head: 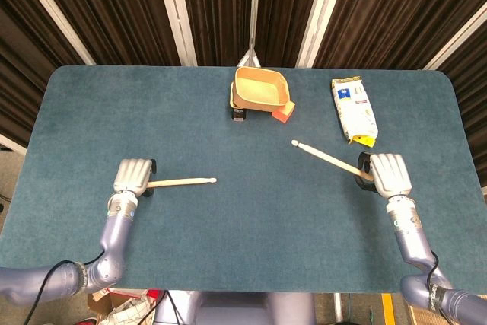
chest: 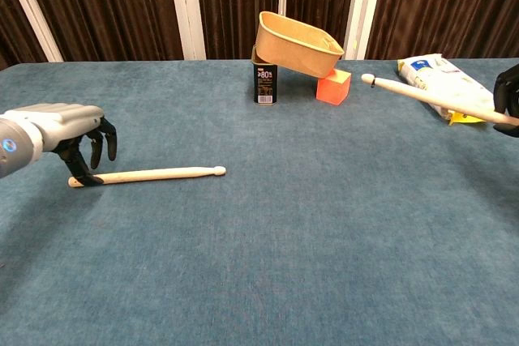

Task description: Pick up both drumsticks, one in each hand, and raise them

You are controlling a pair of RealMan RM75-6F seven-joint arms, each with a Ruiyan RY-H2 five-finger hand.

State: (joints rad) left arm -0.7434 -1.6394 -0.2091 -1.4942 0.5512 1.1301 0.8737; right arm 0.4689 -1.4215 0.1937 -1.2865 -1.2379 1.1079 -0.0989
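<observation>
One pale wooden drumstick [head: 183, 182] [chest: 154, 173] lies flat on the blue table [head: 251, 218], tip pointing right. My left hand [head: 135, 176] [chest: 61, 131] hovers over its butt end, dark fingers [chest: 87, 155] hanging down around it and reaching the stick; no closed grip shows. The second drumstick [head: 327, 160] [chest: 422, 96] is off the table, slanting with its tip up and to the left. My right hand [head: 386, 175] [chest: 509, 99] grips its butt end at the right edge, half cut off in the chest view.
A tan tray [head: 261, 87] [chest: 296, 42] leans tilted on a black can [chest: 265, 83] and an orange block [chest: 333, 87] at the back centre. A white bag [head: 354, 109] [chest: 438, 74] lies at the back right, just behind the raised stick.
</observation>
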